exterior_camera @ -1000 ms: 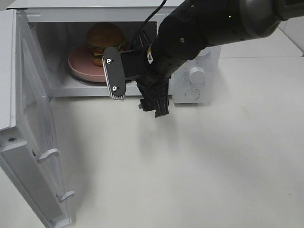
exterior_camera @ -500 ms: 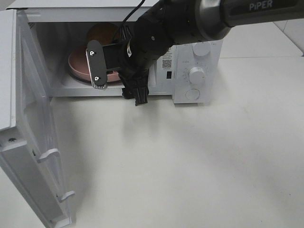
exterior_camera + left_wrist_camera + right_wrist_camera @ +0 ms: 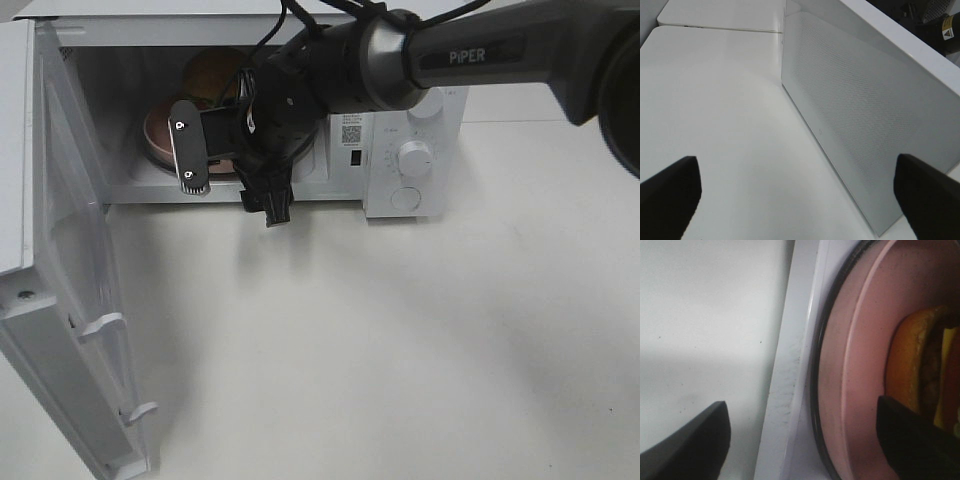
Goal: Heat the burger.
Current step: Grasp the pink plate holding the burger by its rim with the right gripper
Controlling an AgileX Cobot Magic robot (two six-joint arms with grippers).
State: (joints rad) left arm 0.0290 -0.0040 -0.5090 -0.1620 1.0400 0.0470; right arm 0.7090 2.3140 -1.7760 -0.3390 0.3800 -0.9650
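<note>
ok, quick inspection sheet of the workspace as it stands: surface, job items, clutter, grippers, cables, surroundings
Surface: white table, bare in front of the microwave.
Job's things: burger sits on the pink plate inside the microwave; microwave door wide open; heating not started.
Clutter: nothing seen.
Grippers: right gripper is at the cavity opening beside the plate, fingers apart, holding nothing. Left gripper is open and empty, facing the outside of the microwave's white casing.
Cables: black cables run along the right arm above the microwave.
Surroundings: a second white tabletop shows beyond the table in the left wrist view.
</note>
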